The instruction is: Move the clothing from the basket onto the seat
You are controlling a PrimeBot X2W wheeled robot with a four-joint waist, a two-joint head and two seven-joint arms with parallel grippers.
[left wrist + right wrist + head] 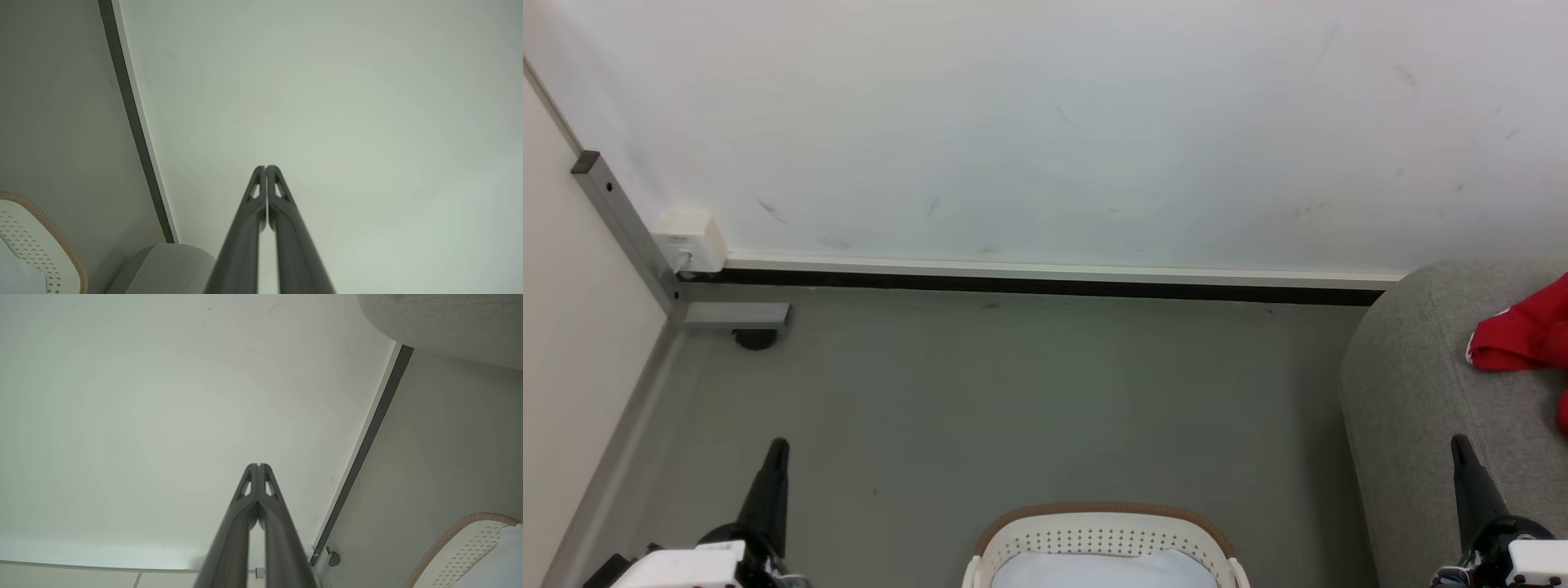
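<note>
**A:** How did the pincers stand?

**B:** There were two, and both were closed right up, fingers pressed together along their tips. Neither gripped or touched anything. The left pincer (778, 447) hung over the grey floor (1029, 392). The right pincer (1460, 443) hung near the rounded corner of the sofa (1405, 367).

**A:** Where was the clothing?

**B:** The red clothing (1519, 335) lay bunched on the sofa, ahead of the right pincer's tip and a little to its right, well apart from the fingers.

**A:** And the basket?

**B:** The basket (1103, 511) sat on the floor between the two pincers, back nearer their wrists than their tips.

**A:** What was the count?

**B:** One basket and one sofa. There was one red heap, plus a small red scrap below it at the picture's edge. I couldn't tell whether that was a second garment or part of the same one.

**A:** Was anything hidden?

**B:** The bottom edge cut off most of the basket. The part of its inside that showed held a white liner (1103, 572). The sofa and the heap ran off the right edge. The clothing was too crumpled to tell what kind of garment it was.
</note>
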